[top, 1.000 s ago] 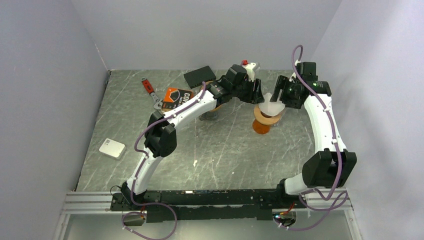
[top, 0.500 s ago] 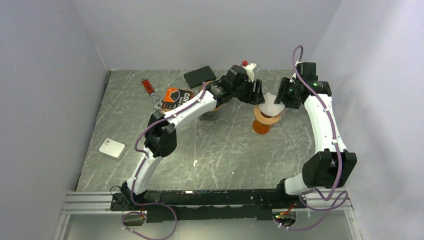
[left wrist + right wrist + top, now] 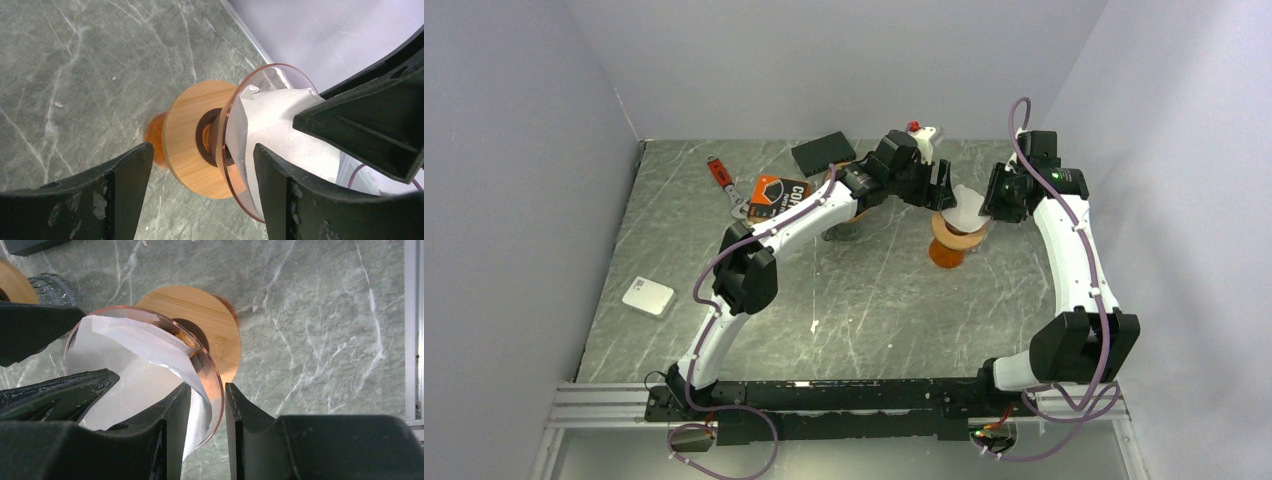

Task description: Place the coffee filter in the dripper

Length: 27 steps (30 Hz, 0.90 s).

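The dripper [image 3: 948, 243], an orange glass cone on a wooden collar [image 3: 192, 135] and orange base, stands at the back of the table. The white coffee filter [image 3: 965, 208] sits inside the cone, one edge folded over the rim [image 3: 135, 365]. My left gripper [image 3: 941, 190] is open, its fingers straddling the cone's left side [image 3: 202, 149] without gripping. My right gripper [image 3: 991, 205] is at the cone's right side. Its part-open jaws [image 3: 207, 387] stand around the filter's edge and the glass rim, one finger inside the cone and one outside.
A black box [image 3: 823, 153], a coffee bag [image 3: 779, 190] and a red-handled tool [image 3: 718, 172] lie at the back left. A glass jar [image 3: 844, 230] stands under the left arm. A small white box [image 3: 648, 296] lies at the left. The side walls stand close.
The right gripper has moved onto the cone's rim and narrowed its jaws around filter and glass. The left gripper's jaws have widened.
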Each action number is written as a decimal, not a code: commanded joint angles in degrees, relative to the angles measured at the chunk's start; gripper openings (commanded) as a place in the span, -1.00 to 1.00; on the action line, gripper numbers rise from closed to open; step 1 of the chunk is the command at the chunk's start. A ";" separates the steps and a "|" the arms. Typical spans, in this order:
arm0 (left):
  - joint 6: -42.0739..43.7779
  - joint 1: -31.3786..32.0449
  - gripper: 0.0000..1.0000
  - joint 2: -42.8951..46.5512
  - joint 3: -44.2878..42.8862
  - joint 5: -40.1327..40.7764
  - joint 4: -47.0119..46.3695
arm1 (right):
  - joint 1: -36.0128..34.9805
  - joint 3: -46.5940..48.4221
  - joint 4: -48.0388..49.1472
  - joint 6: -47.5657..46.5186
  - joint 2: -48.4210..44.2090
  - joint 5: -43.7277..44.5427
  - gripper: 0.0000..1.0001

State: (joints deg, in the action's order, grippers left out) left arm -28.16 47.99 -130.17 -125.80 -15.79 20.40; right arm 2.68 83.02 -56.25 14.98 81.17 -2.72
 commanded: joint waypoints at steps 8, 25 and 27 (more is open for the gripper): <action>1.47 0.31 0.90 5.74 0.36 -0.72 -1.79 | -0.04 1.08 -0.51 -1.71 -3.48 1.74 0.02; 6.01 -6.39 0.99 24.07 15.65 -1.57 -8.44 | 0.06 8.64 4.89 0.97 -5.89 -3.46 0.75; 6.70 -8.67 0.99 26.62 18.45 -0.87 -7.88 | 0.07 8.38 6.68 1.70 -7.07 -2.97 0.85</action>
State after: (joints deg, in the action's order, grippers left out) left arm -23.57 43.46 -109.43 -111.26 -16.86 13.93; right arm 2.70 88.97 -54.92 14.90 77.58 -5.39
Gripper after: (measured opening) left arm 0.994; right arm 0.886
